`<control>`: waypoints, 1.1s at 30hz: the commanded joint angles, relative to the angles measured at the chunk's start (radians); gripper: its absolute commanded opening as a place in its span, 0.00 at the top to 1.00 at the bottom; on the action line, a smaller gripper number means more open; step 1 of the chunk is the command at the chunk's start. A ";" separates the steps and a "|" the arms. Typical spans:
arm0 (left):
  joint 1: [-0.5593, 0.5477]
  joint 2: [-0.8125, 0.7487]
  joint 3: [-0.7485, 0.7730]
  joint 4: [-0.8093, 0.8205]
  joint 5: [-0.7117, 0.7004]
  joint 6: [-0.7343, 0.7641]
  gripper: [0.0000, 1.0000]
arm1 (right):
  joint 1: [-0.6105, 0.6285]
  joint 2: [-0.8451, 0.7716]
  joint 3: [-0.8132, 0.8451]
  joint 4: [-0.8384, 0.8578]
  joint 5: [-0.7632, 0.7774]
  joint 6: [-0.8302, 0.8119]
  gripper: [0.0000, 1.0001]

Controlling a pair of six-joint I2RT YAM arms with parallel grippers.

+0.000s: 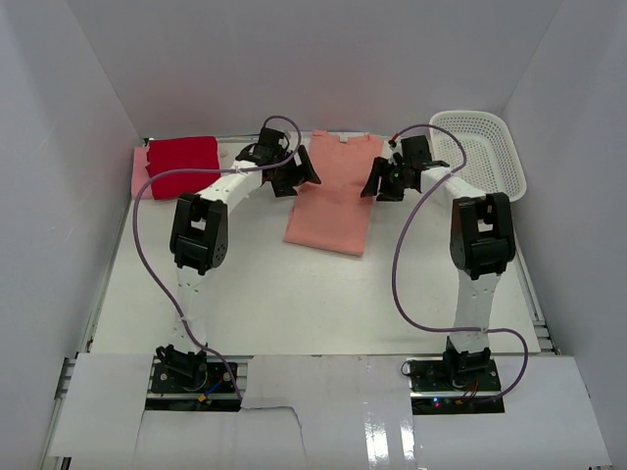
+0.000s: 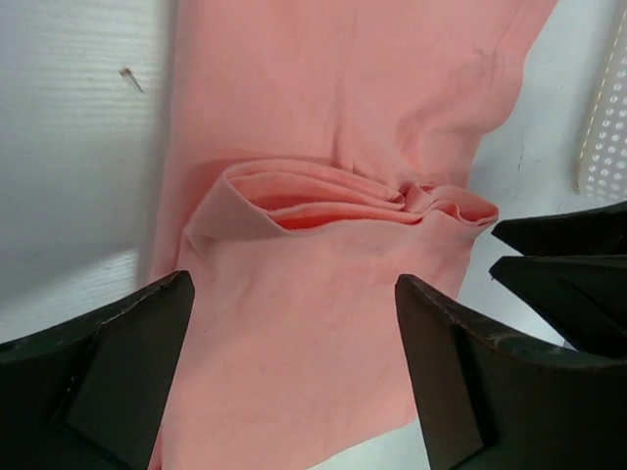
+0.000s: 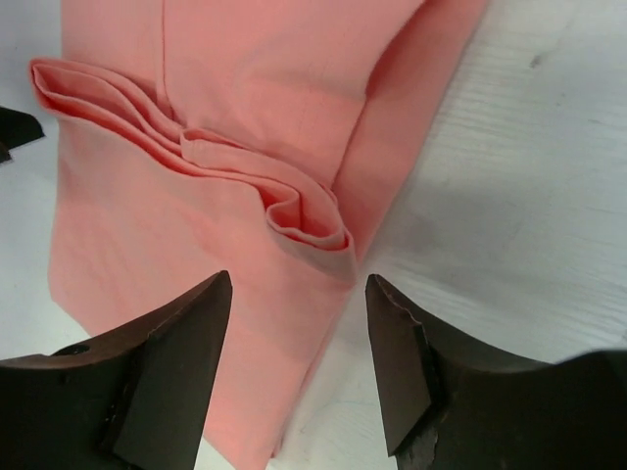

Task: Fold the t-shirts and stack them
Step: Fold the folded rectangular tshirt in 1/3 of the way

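Left pincer (image 2: 292,294) and right pincer (image 3: 298,284) both open and empty above salmon t-shirt (image 2: 343,88); unheld bunched pleat (image 2: 333,196) could slump crooked or snag a fingertip.

— What lay on the flat white table (image 1: 294,308)?
— A salmon-pink cloth t-shirt (image 1: 333,201) at upper centre, a pale pink folded t-shirt (image 1: 139,181) at upper left, and a white plastic mesh basket (image 1: 487,147) at upper right.

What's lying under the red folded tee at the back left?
A pale pink tee: only its left edge sticks out from beneath the red tee. The rest is covered, so its fold cannot be judged.
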 commanded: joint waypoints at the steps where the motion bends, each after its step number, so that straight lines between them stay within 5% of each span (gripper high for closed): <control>1: 0.043 -0.114 0.050 0.037 -0.046 0.000 0.05 | -0.005 -0.133 -0.073 0.164 0.088 0.012 0.36; 7: 0.080 -0.295 0.019 0.034 -0.103 0.095 0.03 | -0.004 -0.276 -0.223 0.237 0.096 0.010 0.36; 14: 0.150 -0.389 -0.120 0.006 0.087 0.173 0.02 | -0.001 -0.318 -0.334 0.251 -0.004 0.013 0.36; 26: 0.170 -0.341 -0.231 0.100 0.351 0.207 0.03 | -0.001 -0.301 -0.384 0.277 -0.072 -0.002 0.36; 33: 0.172 -0.323 -0.210 0.109 0.356 0.192 0.03 | -0.001 -0.284 -0.369 0.278 -0.087 -0.002 0.36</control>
